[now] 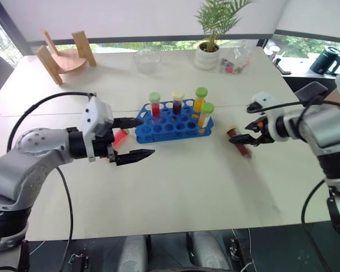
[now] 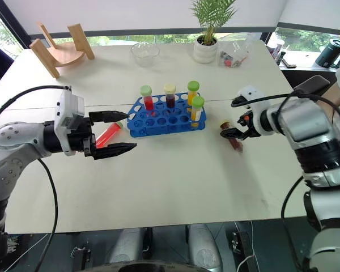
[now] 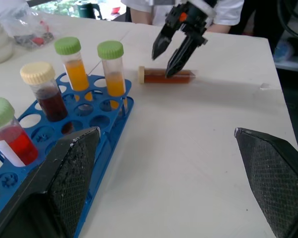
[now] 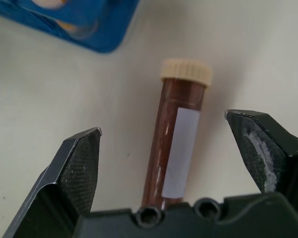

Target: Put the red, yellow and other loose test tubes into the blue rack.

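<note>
The blue rack point(image 1: 169, 126) stands mid-table and holds several upright tubes: a green-capped red one point(image 1: 154, 106), a cream-capped dark one point(image 1: 177, 102) and two green-capped yellow-orange ones point(image 1: 204, 115). A loose red tube point(image 1: 120, 136) lies flat just left of the rack. My left gripper point(image 1: 147, 136) hangs open beside that tube with nothing between its fingers. Right of the rack a brown tube with a cream cap point(image 4: 176, 144) lies on the table. My right gripper point(image 1: 243, 139) points down over it, open, one finger on each side.
At the back of the table stand a wooden holder point(image 1: 65, 56), a glass bowl point(image 1: 147, 59), a potted plant point(image 1: 208, 52) and a clear bag of small items point(image 1: 236, 62). A person in white point(image 3: 223, 12) stands beyond the table's right edge.
</note>
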